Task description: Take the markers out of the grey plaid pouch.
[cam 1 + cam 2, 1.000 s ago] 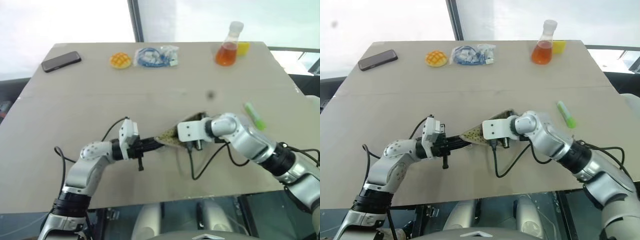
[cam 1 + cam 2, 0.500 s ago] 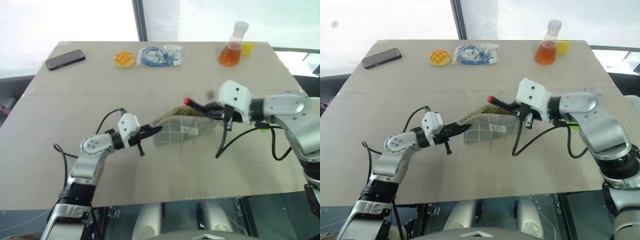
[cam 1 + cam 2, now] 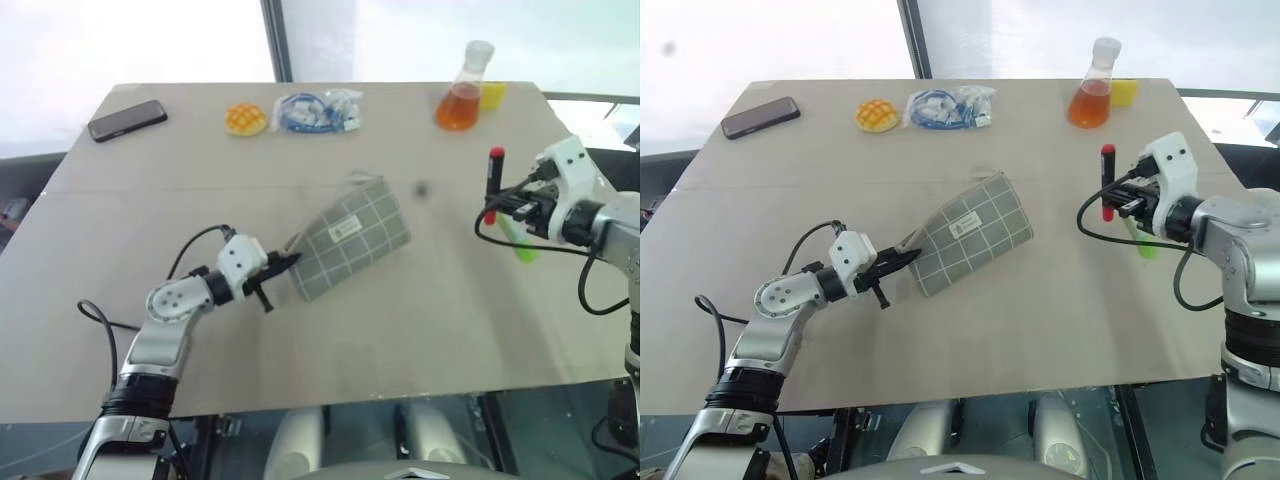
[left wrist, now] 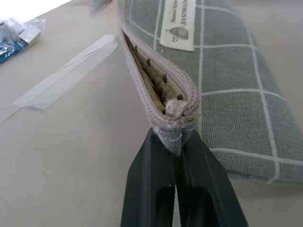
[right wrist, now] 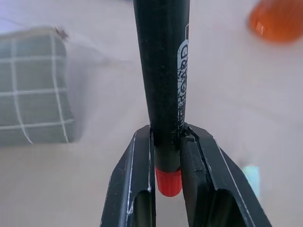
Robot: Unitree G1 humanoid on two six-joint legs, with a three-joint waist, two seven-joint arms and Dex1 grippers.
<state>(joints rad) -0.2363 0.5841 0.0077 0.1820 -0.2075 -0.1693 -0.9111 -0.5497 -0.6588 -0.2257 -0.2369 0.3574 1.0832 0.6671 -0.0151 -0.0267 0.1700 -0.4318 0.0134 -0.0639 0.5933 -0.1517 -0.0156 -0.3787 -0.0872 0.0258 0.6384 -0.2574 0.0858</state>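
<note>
Head views. Table (image 3: 330, 340): beige board, near edge bare. Grey plaid pouch (image 3: 352, 238): lies flat and slantwise near the middle, white label up. Left gripper (image 3: 283, 263): fingers pinched together on the pouch's near corner. Right gripper (image 3: 497, 204): raised at the right side of the table, well apart from the pouch, clamped on the black marker (image 3: 494, 178), which stands upright with a red tip at top; its lower end, also red, shows below the fingers. Green highlighter (image 3: 521, 243): on the table under the right gripper, partly covered by gripper and cable. Far edge, from the left: phone (image 3: 127, 120), yellow bun-shaped item (image 3: 244, 119), clear bag with blue cable (image 3: 317, 110), flask of orange liquid (image 3: 460, 91) with a yellow object (image 3: 489, 95) half hidden behind it.

Left wrist view. The two black fingers are closed on the end of the pouch's zipper seam. The mouth gapes slightly, showing tan dotted lining; the inside beyond cannot be made out. Label print only partly legible. A clear strip (image 4: 66, 72) lies on the table beside the pouch; the bag is cut off at the frame's corner.

Right wrist view. The fingers grip the marker's black barrel just above a red end piece. The barrel runs out of frame; its print is partly readable. Pouch and flask are blurred.
</note>
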